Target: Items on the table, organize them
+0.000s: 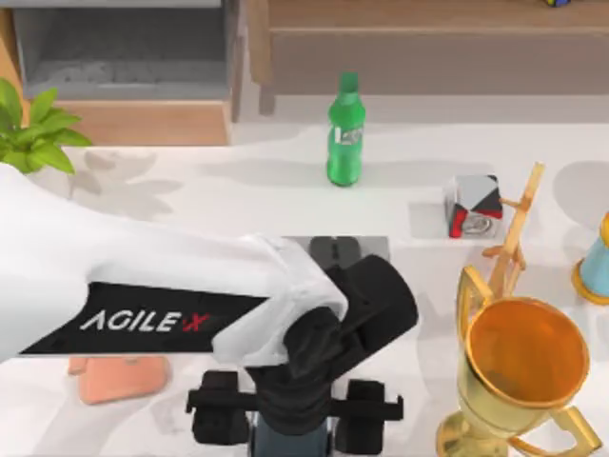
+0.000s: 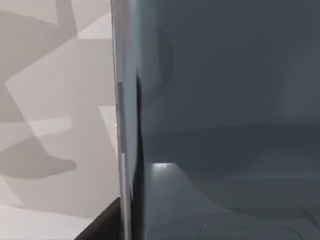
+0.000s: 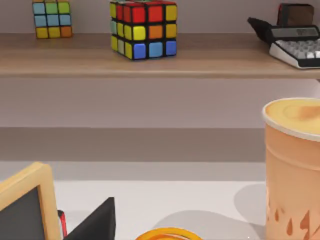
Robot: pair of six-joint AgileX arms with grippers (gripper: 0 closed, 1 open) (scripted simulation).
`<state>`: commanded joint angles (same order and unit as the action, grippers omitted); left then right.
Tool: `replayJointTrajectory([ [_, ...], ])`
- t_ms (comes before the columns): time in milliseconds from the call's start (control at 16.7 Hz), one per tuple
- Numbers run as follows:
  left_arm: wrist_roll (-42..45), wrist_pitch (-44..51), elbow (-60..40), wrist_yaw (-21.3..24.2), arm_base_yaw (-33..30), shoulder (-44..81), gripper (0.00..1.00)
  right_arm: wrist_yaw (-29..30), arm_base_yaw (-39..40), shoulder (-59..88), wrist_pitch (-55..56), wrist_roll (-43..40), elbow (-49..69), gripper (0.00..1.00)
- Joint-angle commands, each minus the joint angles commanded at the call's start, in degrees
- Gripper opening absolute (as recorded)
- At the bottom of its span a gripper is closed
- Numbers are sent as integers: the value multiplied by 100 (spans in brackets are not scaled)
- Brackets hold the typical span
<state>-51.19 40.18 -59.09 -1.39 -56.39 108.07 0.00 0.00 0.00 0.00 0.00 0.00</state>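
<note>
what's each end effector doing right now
Left end effector: low at the near table edge, straddling the smartphone; open or closed cannot be told.
Right end effector: at the table's right side, facing the back shelf, holding nothing.

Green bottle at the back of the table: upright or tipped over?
Upright. In the top view the green bottle stands on its base on the table, cap pointing up, clear of the left end effector.

Trophy cup [image 1: 519,376] crowds table [image 1: 238,190] right; bottle [image 1: 345,130] stands rear-centre; open surface between.
</note>
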Motion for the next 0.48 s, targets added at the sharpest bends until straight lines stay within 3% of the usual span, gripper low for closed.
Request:
replayJointTrajectory([
  [180,0,0,0,0,0,0,2,0,0,0,0,0,0,100],
  [480,0,0,0,0,0,0,0,0,0,0,0,0,0,100],
])
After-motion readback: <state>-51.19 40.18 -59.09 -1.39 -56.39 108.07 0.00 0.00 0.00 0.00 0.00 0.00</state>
